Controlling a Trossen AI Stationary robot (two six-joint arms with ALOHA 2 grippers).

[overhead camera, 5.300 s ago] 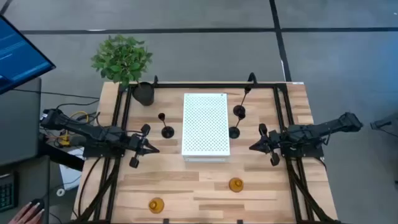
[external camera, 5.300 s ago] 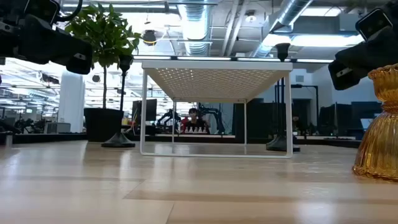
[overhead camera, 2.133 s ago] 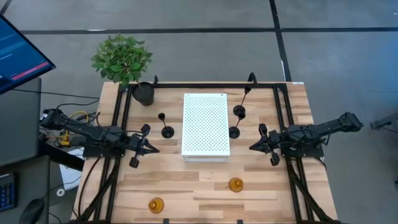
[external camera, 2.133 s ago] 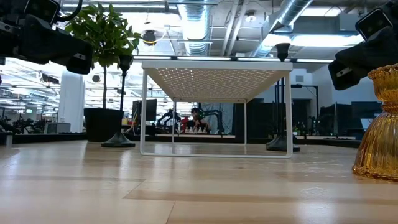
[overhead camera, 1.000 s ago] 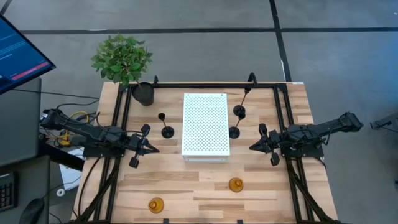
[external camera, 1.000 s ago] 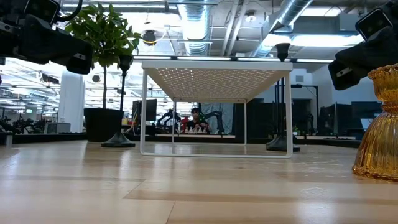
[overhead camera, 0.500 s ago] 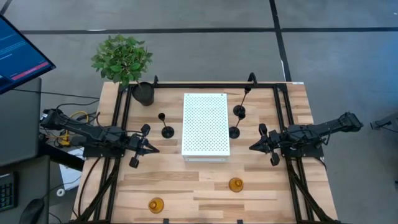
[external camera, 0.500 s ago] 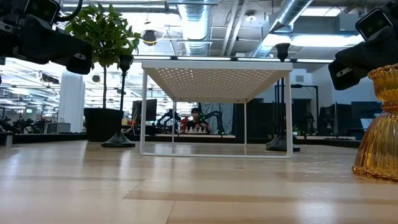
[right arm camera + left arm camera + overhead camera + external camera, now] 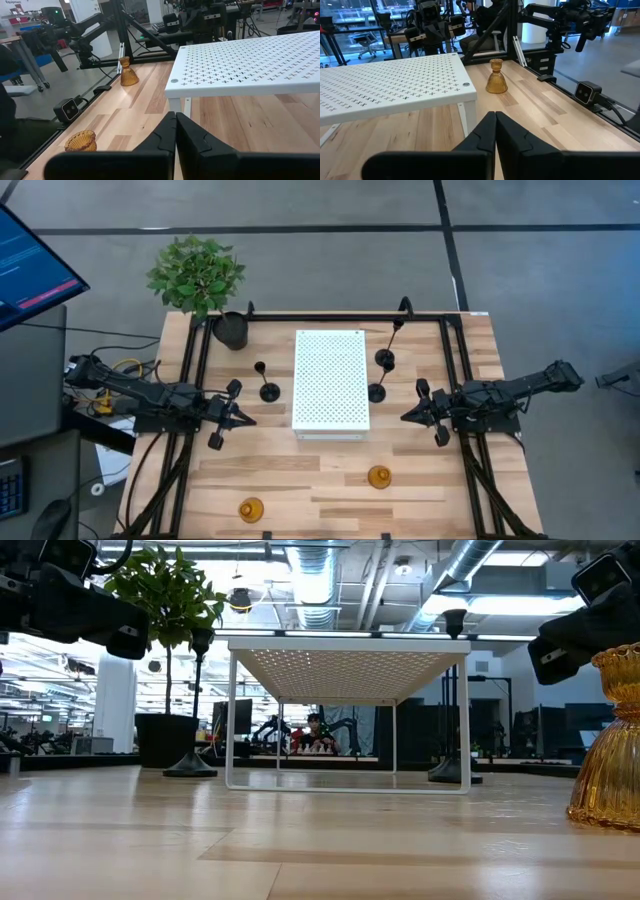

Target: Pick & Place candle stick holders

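Three black candle stick holders with thin stems and round disc bases are seen standing on the wooden table [image 9: 300, 470]: one [image 9: 268, 390] just left of the white perforated rack, and two on its right, one [image 9: 377, 392] close beside the rack's right edge and one [image 9: 385, 357] a little farther back. Two squat amber holders of ribbed glass are placed on the near part of the table, one [image 9: 379, 477] right of centre and one [image 9: 250, 509] at the near edge toward the left. The white perforated rack [image 9: 331, 379] is set on thin legs in the middle of the table, between the two arms and between the left black holder and the two right ones. A black pot with a green plant [image 9: 229, 328] is kept at the far left corner, and a monitor [image 9: 30, 265] is seen beyond the table's left side. The left gripper [image 9: 243, 418] is held low over the table left of the rack, pointed toward it, its fingers [image 9: 492, 131] pressed together with nothing between them. The right gripper [image 9: 408, 416] is held on the rack's right side, pointed toward it, its fingers [image 9: 172, 129] likewise closed on nothing. Neither gripper is in touch with any holder.
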